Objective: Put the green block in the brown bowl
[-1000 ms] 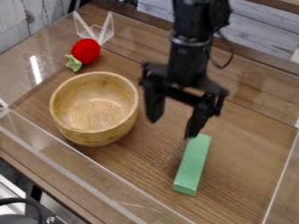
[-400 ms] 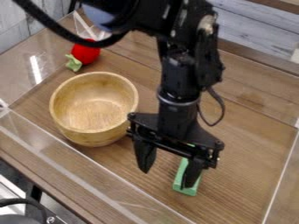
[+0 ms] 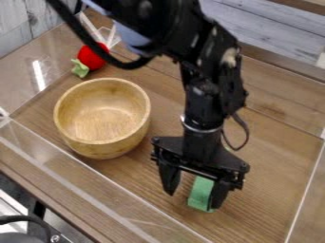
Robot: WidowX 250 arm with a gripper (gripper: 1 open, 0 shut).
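The green block [image 3: 200, 196] lies on the wooden table to the right of the brown bowl [image 3: 102, 116], and only a short piece of it shows between the black fingers. My gripper [image 3: 197, 192] points straight down with its jaws open, one finger on each side of the block and low over the table. The arm hides the rest of the block. I cannot tell whether the fingers touch it. The light tan bowl stands upright and empty, about a hand's width left of the gripper.
A small red ball with a green bit [image 3: 89, 57] sits at the back left, with a white object [image 3: 109, 36] just behind it. Clear plastic walls [image 3: 89, 180] run along the front and left edges of the table.
The arm has come down and towards the camera. The open gripper, which hung above the block's far end, now straddles the block low over the table. The block and the bowl have not moved.
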